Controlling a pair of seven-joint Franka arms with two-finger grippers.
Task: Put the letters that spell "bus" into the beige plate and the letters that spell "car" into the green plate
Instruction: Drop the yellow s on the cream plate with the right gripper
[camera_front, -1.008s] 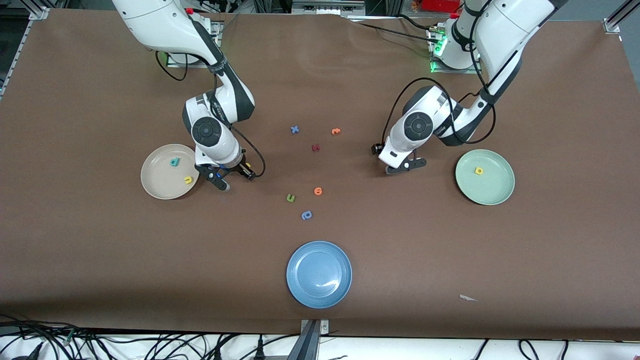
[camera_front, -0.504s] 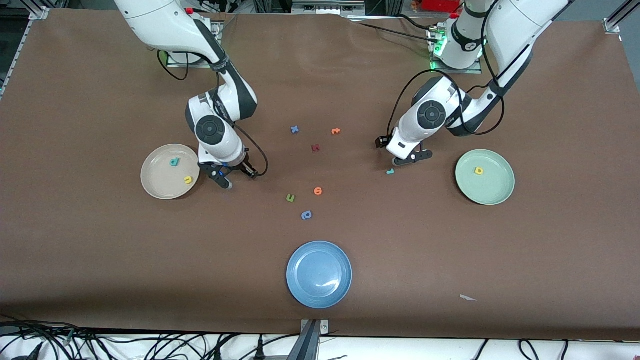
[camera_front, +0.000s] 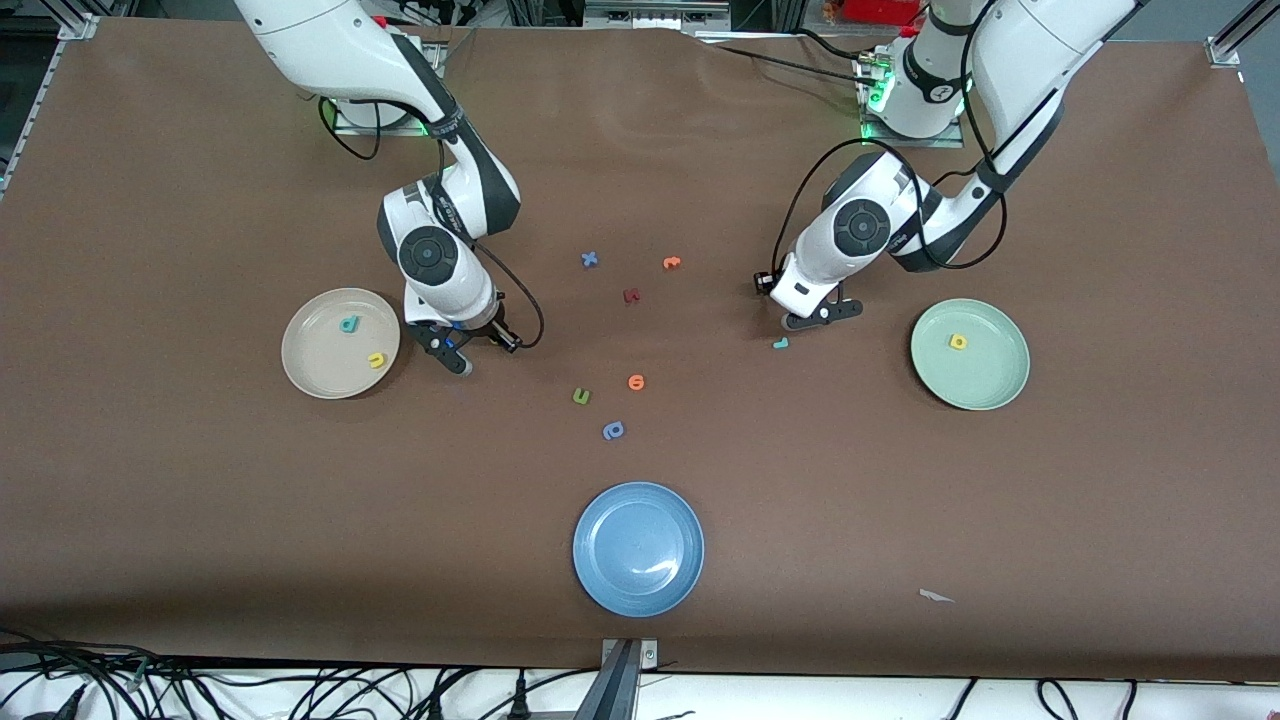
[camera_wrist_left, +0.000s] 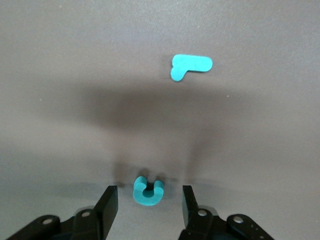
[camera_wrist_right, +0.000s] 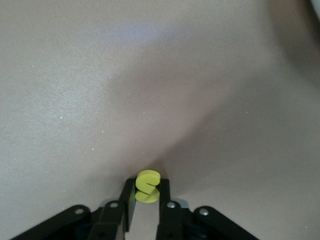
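Beside the beige plate (camera_front: 340, 343), the right hand (camera_wrist_right: 147, 200) pinches the yellow "s" (camera_wrist_right: 147, 185). The left hand (camera_wrist_left: 148, 202) stands open around the teal "c" (camera_wrist_left: 148, 190).

Robotics lab: two bench-mounted arms (camera_front: 440, 240), aluminium framing, loose cables (camera_front: 300, 690).

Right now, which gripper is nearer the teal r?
Left. The left gripper is beside the teal r, around the teal c. The right gripper holds the yellow s beside the beige plate.
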